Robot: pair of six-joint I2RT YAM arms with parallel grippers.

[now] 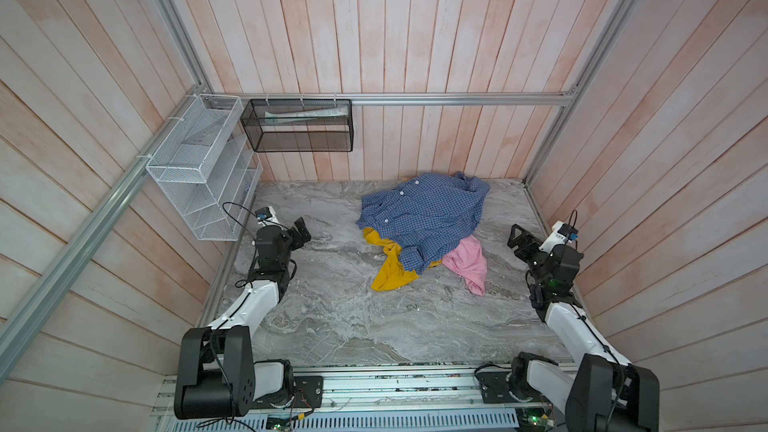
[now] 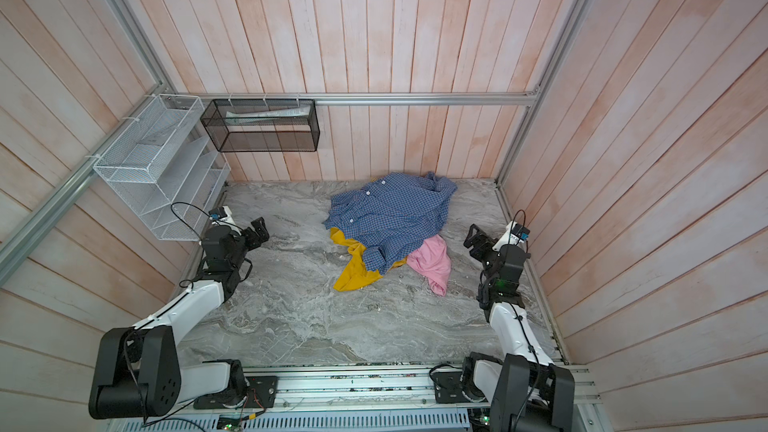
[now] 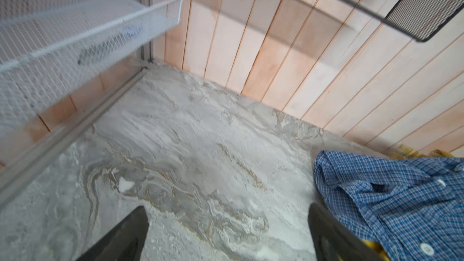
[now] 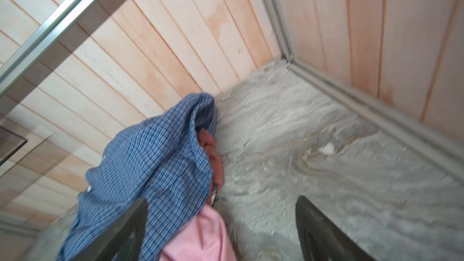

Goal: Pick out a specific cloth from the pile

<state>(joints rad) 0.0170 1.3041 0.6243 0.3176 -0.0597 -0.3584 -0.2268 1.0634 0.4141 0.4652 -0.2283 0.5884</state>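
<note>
The pile point(image 1: 424, 226) lies at the back middle of the marble table. A blue checked shirt point(image 1: 424, 218) point(image 2: 390, 214) point(image 3: 391, 197) point(image 4: 150, 166) is on top. The pink cloth point(image 1: 467, 261) point(image 2: 432, 261) point(image 4: 200, 237) sticks out from under its near right side. A mustard-yellow cloth point(image 1: 390, 272) point(image 2: 353, 272) sticks out at its near left. My right gripper point(image 1: 512, 238) point(image 2: 469, 236) point(image 4: 222, 198) hangs open to the right of the pink cloth, not touching it. My left gripper point(image 1: 305, 229) point(image 2: 262, 229) point(image 3: 227, 207) stands open, left of the pile and apart from it.
A white wire rack point(image 1: 199, 172) point(image 3: 75, 33) hangs on the left wall above my left arm. A black mesh basket point(image 1: 297, 126) hangs on the back wall. Wooden walls and aluminium rails point(image 4: 376, 106) close the table on three sides.
</note>
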